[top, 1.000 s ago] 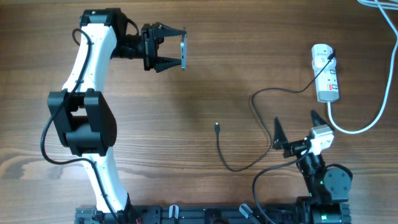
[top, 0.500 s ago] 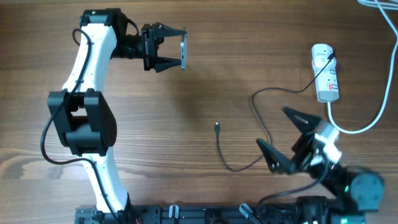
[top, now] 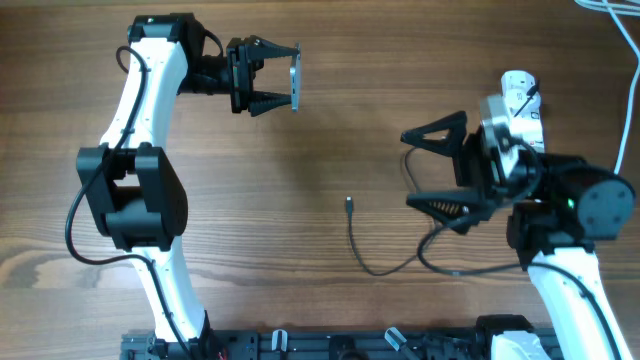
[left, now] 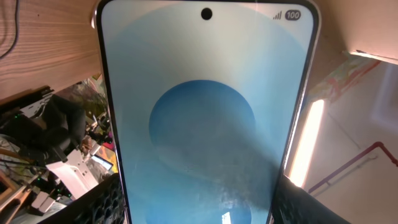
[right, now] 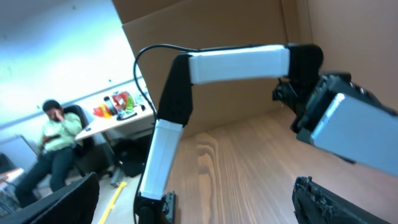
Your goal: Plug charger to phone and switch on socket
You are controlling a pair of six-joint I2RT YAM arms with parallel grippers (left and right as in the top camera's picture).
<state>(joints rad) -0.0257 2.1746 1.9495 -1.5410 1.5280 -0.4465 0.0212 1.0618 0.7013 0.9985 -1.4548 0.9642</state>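
The phone stands edge-on above the far left of the table, with my left gripper shut on its sides. In the left wrist view its blue screen fills the frame between the two black fingers. The charger's small black plug lies loose mid-table, and its thin black cable curls off to the right. My right gripper hangs open and empty, right of the plug, pointing left. The white socket is partly hidden behind the right arm. The right wrist view shows the phone's grey back held far ahead.
A thick white cord runs along the right edge from the socket. The left arm's black and white links stand over the left side. Bare wood lies between the two grippers.
The right arm has lifted from the front right corner and swung back toward the socket, its open gripper now pointing left. The left arm and the phone have stayed put.
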